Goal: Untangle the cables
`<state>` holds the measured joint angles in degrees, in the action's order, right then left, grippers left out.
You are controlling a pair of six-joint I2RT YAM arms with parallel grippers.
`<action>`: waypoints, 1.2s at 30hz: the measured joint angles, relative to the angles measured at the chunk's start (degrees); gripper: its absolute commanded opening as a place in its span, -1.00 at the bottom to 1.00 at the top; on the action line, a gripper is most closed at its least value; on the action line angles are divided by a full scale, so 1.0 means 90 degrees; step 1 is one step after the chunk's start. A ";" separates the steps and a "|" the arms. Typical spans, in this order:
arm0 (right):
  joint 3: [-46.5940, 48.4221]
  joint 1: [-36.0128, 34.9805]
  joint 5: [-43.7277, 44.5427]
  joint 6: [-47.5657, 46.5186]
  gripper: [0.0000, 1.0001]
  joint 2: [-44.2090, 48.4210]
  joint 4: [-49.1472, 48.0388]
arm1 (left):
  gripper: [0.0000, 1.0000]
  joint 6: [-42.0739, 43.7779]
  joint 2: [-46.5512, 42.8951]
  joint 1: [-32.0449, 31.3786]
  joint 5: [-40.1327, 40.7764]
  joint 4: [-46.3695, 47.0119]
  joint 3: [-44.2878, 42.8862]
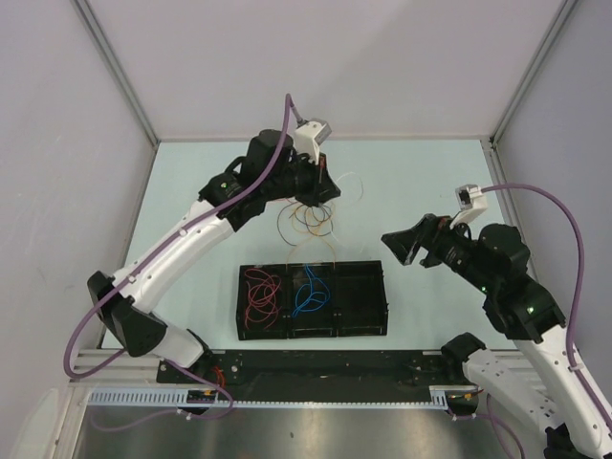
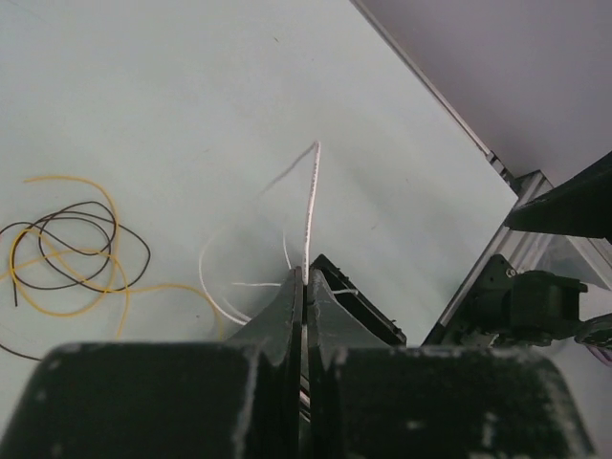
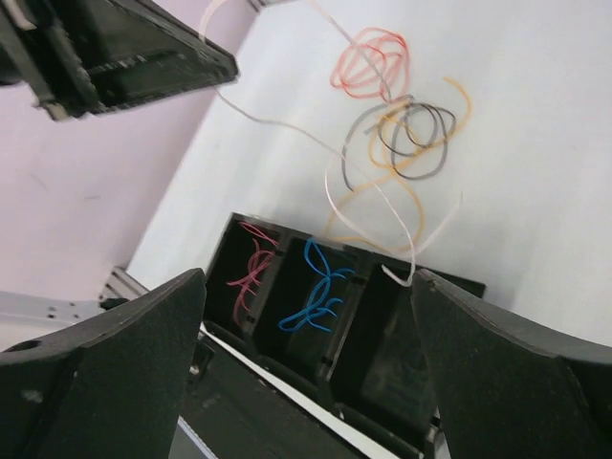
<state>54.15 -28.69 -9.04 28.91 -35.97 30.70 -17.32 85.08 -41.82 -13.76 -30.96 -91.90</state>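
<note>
My left gripper (image 2: 304,279) is shut on a pinkish-white cable (image 2: 309,206) and holds it up above the table. In the top view the left gripper (image 1: 316,194) hangs over a loose pile of cables (image 1: 306,222). The white cable (image 3: 378,196) trails down with its end at the rim of the black tray's right compartment (image 3: 402,354). Yellow and brown cables (image 2: 72,251) lie tangled on the table, with a red-orange loop (image 3: 368,62) beyond them. My right gripper (image 3: 306,279) is open and empty, to the right of the tray in the top view (image 1: 406,244).
The black three-compartment tray (image 1: 337,299) stands near the front; red cables (image 1: 260,296) fill its left compartment and blue cables (image 1: 311,292) its middle one. White walls with metal posts enclose the table on three sides. A metal rail (image 1: 287,397) runs along the near edge.
</note>
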 measured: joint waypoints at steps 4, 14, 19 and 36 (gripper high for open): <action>0.0158 0.0002 -0.0131 0.0124 0.67 -0.0027 -0.0274 | -0.99 -0.0080 -0.0185 -0.0070 -0.0117 0.0092 0.0153; 0.0634 0.0015 -0.0760 -0.0066 0.43 -0.0712 -0.0741 | -0.99 0.0036 -0.0250 -0.0432 -0.0682 -0.0214 0.0160; 0.0753 0.0024 -0.1081 -0.0401 0.42 -0.0920 -0.0729 | -0.99 0.0219 -0.0216 -0.0452 -0.1001 -0.0886 -0.0335; 0.1156 0.0034 -0.1433 -0.0879 0.36 -0.1115 -0.0690 | -0.99 0.0498 -0.0197 -0.0452 -0.2004 -0.1634 -0.1209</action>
<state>64.55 -28.38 -21.93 20.99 -46.00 24.49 -12.84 83.31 -45.89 -31.79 -45.67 -102.78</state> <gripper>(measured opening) 0.689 0.010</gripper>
